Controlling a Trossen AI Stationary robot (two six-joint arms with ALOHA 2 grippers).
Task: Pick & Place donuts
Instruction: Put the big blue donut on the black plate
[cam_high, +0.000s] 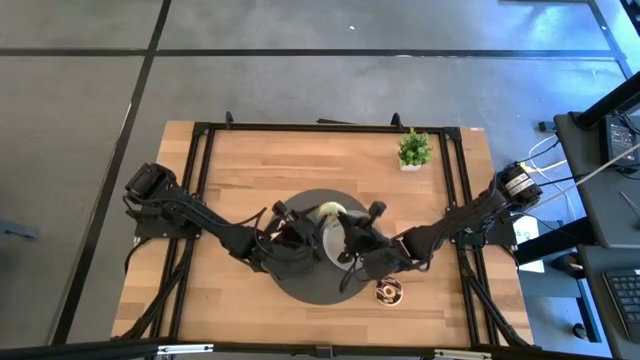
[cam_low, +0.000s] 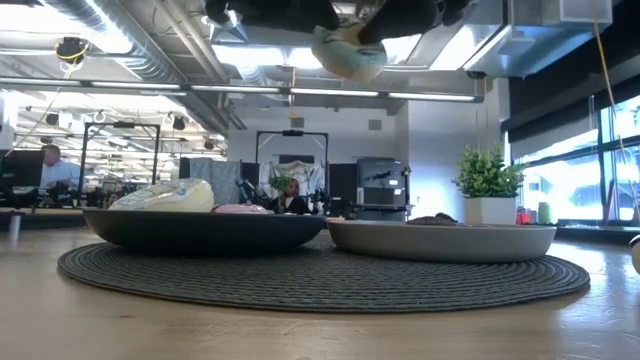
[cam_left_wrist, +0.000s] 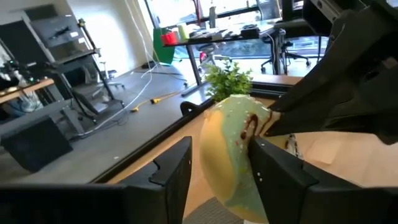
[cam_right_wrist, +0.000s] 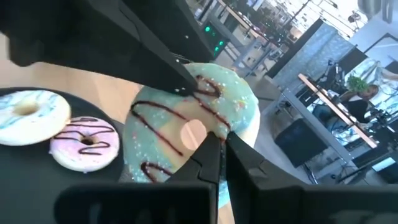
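Observation:
A large donut with mint-green icing and chocolate drizzle is held in the air between both grippers, above the round mat; it shows at the top of the low view as donut. My left gripper is shut on it, one finger on each side. My right gripper is shut, its tips at the iced face. A white-blue donut and a pink drizzled donut lie flat in the dark plate. A chocolate donut lies on the table right of the mat. My left gripper pinches the green donut across its two flat faces, one finger on the iced face and the other on the cream underside. The donut stands on edge between the fingers, lifted clear of the plates. My right gripper comes from the table's right side with its fingers together against the iced face beside the hole. I cannot tell whether they pinch any of it.
The grey plate sits on the mat to the right of the dark plate, with something dark and low in it. A small potted plant stands near the table's far right corner. Bare wood lies along the near and far edges.

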